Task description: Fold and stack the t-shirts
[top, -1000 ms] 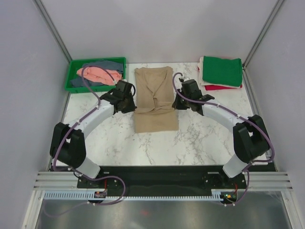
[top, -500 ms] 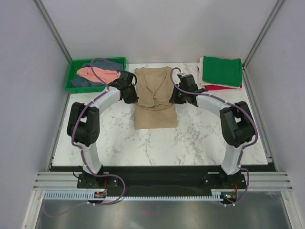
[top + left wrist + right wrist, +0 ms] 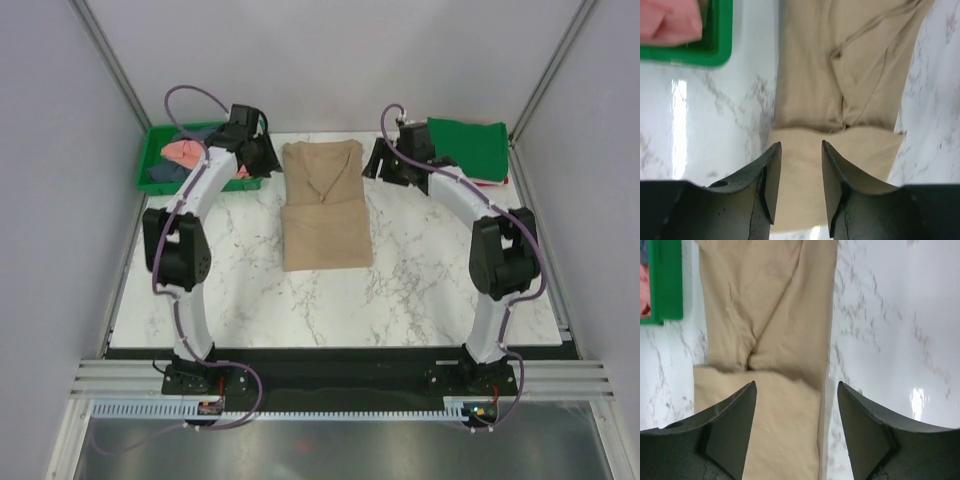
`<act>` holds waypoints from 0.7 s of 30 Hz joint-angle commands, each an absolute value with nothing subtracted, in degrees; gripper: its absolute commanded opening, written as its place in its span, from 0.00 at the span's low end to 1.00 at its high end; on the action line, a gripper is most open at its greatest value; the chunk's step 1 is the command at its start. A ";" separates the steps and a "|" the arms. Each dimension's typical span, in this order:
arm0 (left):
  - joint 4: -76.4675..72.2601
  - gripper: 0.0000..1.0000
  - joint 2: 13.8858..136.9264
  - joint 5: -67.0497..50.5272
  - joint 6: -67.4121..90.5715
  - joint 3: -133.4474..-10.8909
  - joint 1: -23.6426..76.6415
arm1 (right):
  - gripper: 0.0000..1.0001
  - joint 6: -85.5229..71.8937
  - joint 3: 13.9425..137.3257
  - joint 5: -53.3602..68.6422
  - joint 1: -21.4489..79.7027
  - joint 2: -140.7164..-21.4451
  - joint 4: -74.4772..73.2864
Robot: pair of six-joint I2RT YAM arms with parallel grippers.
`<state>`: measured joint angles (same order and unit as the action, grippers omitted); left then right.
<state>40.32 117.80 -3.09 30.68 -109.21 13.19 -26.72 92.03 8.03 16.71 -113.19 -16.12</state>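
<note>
A tan-beige t-shirt (image 3: 325, 205) lies folded into a long strip in the middle of the marble table, a cross fold halfway down. My left gripper (image 3: 264, 160) hangs open beside its far left corner, nothing between the fingers. My right gripper (image 3: 379, 165) is open wider at the far right corner, also empty. The left wrist view looks down on the tan shirt (image 3: 840, 90) past my open left gripper (image 3: 800, 150). In the right wrist view my right gripper (image 3: 797, 390) straddles the edge of the tan shirt (image 3: 770, 315). A folded dark green shirt (image 3: 468, 147) lies on a red one (image 3: 492, 183) at the far right.
A green plastic tray (image 3: 150, 158) at the far left holds a salmon pink shirt (image 3: 185, 152) and a grey-blue one (image 3: 162, 174). The left arm reaches over the tray's near corner (image 3: 720, 47). Grey walls close in the table on three sides.
Both grippers have opened and let go of the tan shirt. Both arms have swung away toward the far edge, and the shirt's upper half now lies flat.
</note>
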 commanded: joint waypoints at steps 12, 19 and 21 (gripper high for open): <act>18.57 0.44 88.07 -12.48 33.75 -56.62 16.52 | 0.72 -31.11 47.66 22.67 19.77 -92.63 -0.44; 10.38 0.43 86.75 -15.64 36.12 -45.19 16.70 | 0.63 -32.69 42.81 24.08 22.76 -95.71 6.32; 9.67 0.43 86.75 -15.91 36.47 -44.21 16.70 | 0.51 -33.05 41.31 23.64 23.11 -95.89 7.29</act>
